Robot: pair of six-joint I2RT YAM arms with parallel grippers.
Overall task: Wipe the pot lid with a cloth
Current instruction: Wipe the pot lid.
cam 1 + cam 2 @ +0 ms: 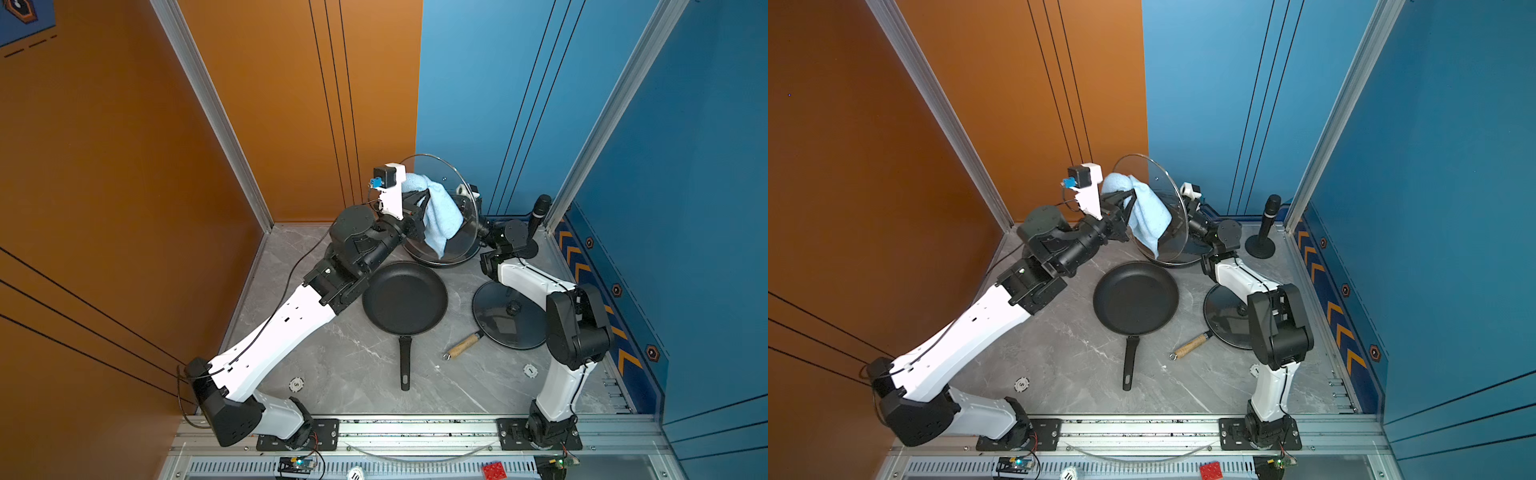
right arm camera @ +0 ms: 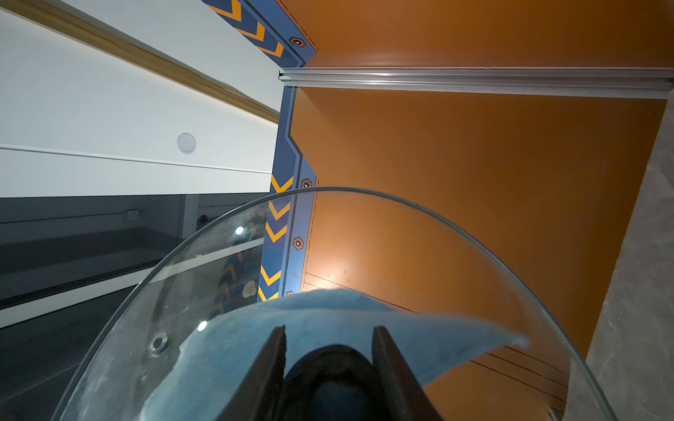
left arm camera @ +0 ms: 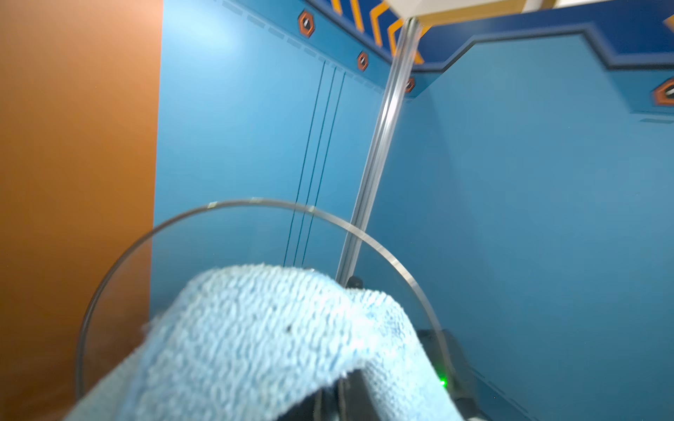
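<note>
The right pincer is grasping the pot lid by its dark knob, holding it on edge above the back of the bench — probably so that its underside is facing the other arm. The left pincer is clenching the cloth and pressing it against that face. The cloth is hanging limp, pale blue and nubbly, draping over the pincer — the lid is showing clear glass inside a metal rim.

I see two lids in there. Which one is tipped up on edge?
The clear glass lid: the right gripper holds it upright by its knob, blue cloth against it. The dark lid lies flat on the table.
</note>
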